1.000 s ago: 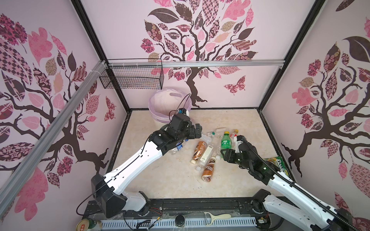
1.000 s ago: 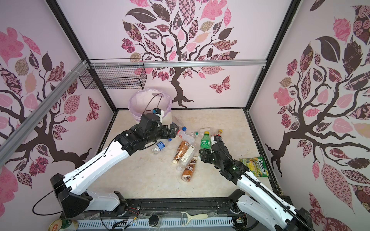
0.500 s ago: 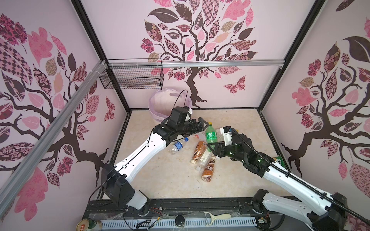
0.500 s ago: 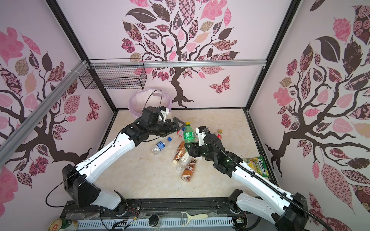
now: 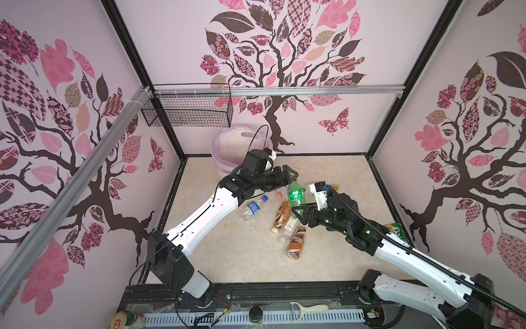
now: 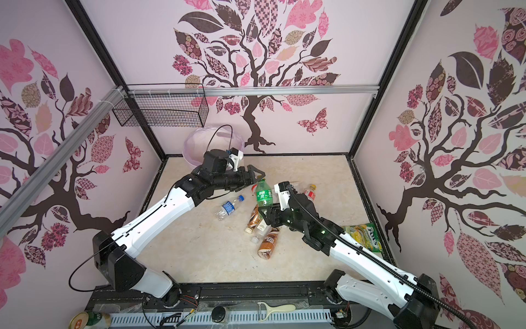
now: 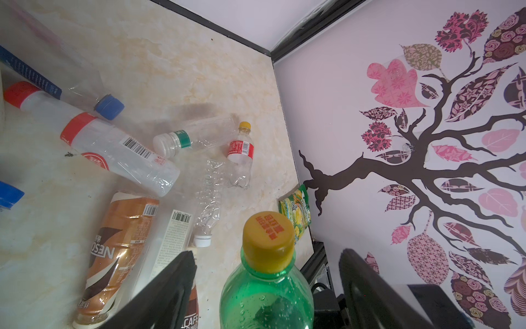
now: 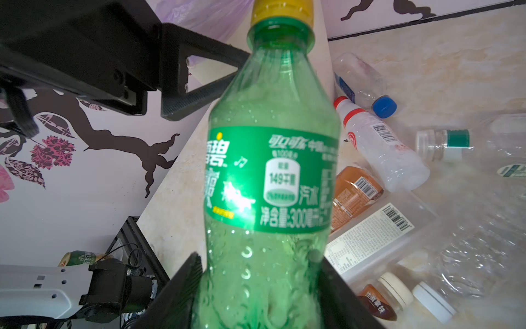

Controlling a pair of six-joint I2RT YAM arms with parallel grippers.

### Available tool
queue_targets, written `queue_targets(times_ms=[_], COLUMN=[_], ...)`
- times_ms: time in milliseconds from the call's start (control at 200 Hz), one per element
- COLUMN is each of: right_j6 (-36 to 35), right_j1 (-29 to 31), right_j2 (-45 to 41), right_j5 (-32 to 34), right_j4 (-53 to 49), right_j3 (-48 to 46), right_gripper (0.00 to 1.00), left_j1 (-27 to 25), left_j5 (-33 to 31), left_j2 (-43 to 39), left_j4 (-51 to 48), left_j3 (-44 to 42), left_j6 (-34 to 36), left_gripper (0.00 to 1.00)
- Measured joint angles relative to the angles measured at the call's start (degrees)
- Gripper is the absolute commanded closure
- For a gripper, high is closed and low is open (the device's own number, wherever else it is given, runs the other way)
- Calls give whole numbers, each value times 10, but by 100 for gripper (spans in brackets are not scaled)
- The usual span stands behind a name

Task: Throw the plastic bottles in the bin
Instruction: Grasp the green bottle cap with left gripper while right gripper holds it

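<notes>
**Top views.** In both top views the right gripper [image 5: 302, 212] [image 6: 269, 215] is clamped on the lower body of the green bottle [image 5: 296, 196] [image 6: 264, 195]. It holds the bottle off the floor [image 5: 227, 256] with the cap aimed at twelve o'clock. The left gripper [image 5: 291, 176] [image 6: 257, 175] sits at the cap end, at twelve o'clock of the bottle, with its jaws parted. The bin [image 5: 220, 163] stands at eleven o'clock of the bottle, in the back left corner and well apart from it. Loose on the floor are a brown-labelled bottle [image 5: 296, 242] at six o'clock and a blue-capped bottle [image 5: 253, 206] at eight o'clock. A snack packet [image 6: 363, 236] lies at four o'clock, near the right wall.

**Left wrist view.** The left gripper's fingers [image 7: 170, 287] stand either side of the green bottle's [image 7: 267, 299] neck and yellow cap. A clear gap shows on each side, so they grasp nothing. Beyond the bottle, a red-capped bottle [image 7: 119, 153] and other clear bottles lie scattered on the floor. The snack packet [image 7: 296, 210] lies near the wall.

**Right wrist view.** The right gripper [image 8: 260, 257] has both fingers pressed against the sides of the green bottle [image 8: 270, 176], below its label. One of the left gripper's fingers [image 8: 172, 74] reaches in beside the bottle's shoulder. The red-capped bottle [image 8: 381, 151] lies on the floor behind.
</notes>
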Motion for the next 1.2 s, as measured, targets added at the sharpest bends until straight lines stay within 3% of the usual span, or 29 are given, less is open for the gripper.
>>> queue_targets(times_ms=[400,720,895,955,1145,1200], right_j6=[0,0,0,1,0,-6], right_j1=[0,0,0,0,0,0], right_j2=[0,-7,-11,-11,-21,-27], right_j5=[-14,-23,-23,-23,-18,-17], right_j4=[3,0,5,5,7,7], right_j3=[0,-2,-10,-11,-11,-11], right_gripper=[55,52,37,25,1,1], left_j1=[-28,-39,-46,-47,-48,-48], left_j5=[-52,-81,-93,-97,-133,-144], left_j2=[25,35,35,35,35,37], left_j4=[-1,-1,-11,-14,-54,-72], left_j3=[0,21,25,26,37,52], left_j6=[25,40,48,49,85,97], left_gripper=[44,71,80,80,80,80])
